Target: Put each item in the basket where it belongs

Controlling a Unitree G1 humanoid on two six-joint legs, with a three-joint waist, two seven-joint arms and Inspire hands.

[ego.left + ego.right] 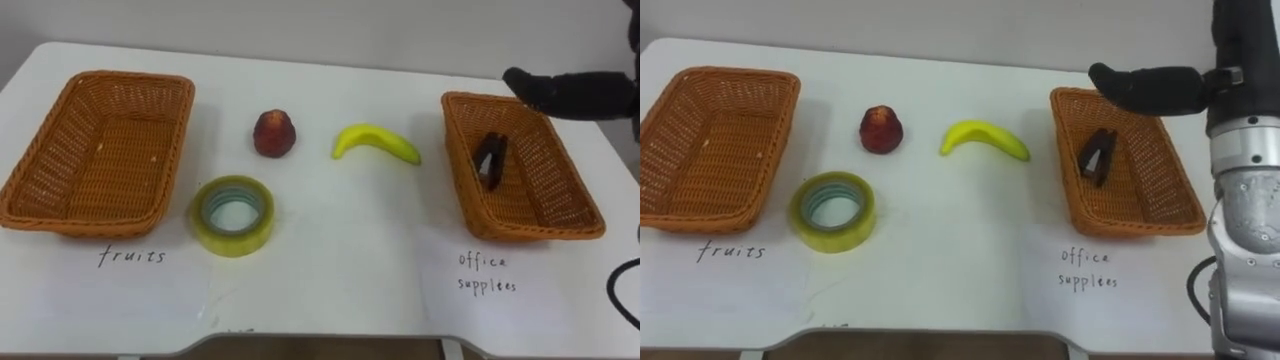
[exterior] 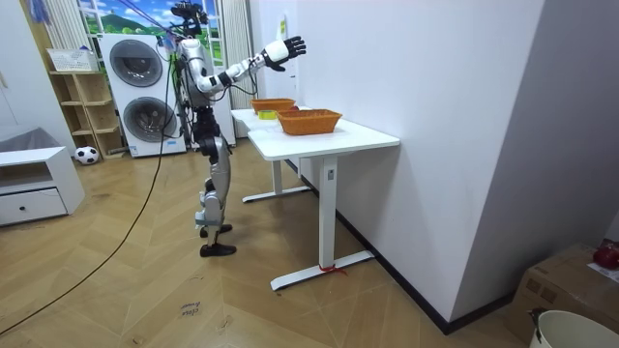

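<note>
Fruit counts two on the white table (image 1: 340,270): one curved yellow banana (image 1: 375,142) and one dark red fruit (image 1: 274,133), apart, both between two brown wicker baskets; one yellowish tape roll (image 1: 233,215) lies near the left basket (image 1: 100,150); one black office item (image 1: 490,160) lies inside the right basket (image 1: 545,190); the right hand (image 1: 560,92) hovers over that basket's far rim, fingers spread, holding nothing.

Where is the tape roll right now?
Left eye view: the tape lies on the table left of centre, just right of the left basket, in front of the red fruit.
</note>
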